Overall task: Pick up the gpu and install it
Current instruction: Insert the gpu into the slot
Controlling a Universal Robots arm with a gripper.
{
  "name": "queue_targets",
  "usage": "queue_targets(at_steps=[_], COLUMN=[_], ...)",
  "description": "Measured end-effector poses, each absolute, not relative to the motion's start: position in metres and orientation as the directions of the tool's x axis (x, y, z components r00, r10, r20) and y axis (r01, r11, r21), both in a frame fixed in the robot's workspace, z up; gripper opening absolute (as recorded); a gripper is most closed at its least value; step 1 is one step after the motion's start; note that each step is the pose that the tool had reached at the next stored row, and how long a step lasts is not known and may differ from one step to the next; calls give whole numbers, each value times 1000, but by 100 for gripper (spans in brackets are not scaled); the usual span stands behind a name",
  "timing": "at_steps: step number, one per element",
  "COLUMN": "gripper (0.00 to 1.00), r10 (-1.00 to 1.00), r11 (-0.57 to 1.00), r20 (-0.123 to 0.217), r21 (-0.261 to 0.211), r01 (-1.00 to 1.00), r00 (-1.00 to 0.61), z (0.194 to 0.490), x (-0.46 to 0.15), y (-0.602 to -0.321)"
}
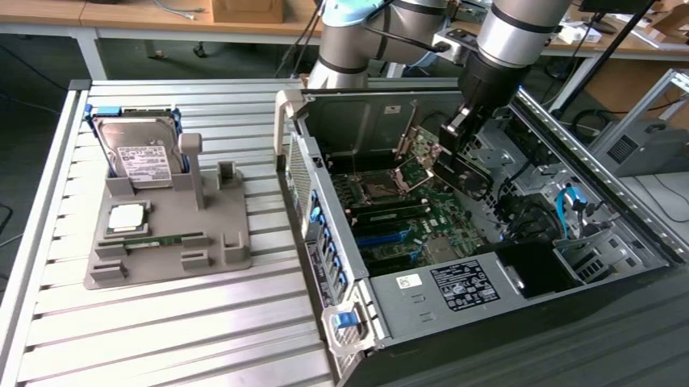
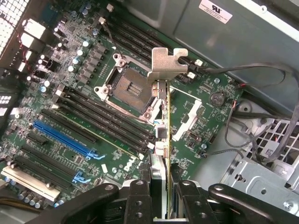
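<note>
From here the gpu (image 2: 166, 130) shows a dull silver metal bracket on a thin green board; the gripper (image 2: 161, 205) is matt black. Motherboard (image 2: 84, 107) glossy green, computer case (image 1: 366, 121) matt grey sheet metal, table (image 1: 161, 339) ribbed bare aluminium, parts holder (image 1: 161, 262) smooth grey plastic, hard drive (image 1: 145, 157) shiny metal

On the table (image 1: 161, 339), toward the exterior view's left: a parts holder (image 1: 221, 250), with a hard drive (image 1: 142, 157) propped upright at its back, a processor (image 1: 126, 216) lying in front of that, and a memory stick (image 1: 161, 239) flat just ahead again. Toward the exterior view's right: an open computer case (image 1: 356, 318), motherboard (image 1: 388, 230) lying in its bottom, power supply (image 1: 463, 286) at its near end. Inside the case, over the motherboard and beside the processor socket (image 2: 126, 86): the gpu (image 2: 164, 126) on edge, clamped between the fingers (image 2: 139, 200).
</note>
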State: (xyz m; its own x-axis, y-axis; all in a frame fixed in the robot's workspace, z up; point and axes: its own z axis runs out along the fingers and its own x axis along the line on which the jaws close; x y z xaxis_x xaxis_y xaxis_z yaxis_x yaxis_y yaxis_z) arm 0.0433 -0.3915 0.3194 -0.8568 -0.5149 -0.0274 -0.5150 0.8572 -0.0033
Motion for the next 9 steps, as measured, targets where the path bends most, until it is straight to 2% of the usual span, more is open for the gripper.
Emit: queue_targets(at_steps=[9], gripper=[27], r10=[-538], r11=[843], r20=[-27], r21=[-3], r01=[-538], r00=[-843], z=[319], x=[43], y=[-391])
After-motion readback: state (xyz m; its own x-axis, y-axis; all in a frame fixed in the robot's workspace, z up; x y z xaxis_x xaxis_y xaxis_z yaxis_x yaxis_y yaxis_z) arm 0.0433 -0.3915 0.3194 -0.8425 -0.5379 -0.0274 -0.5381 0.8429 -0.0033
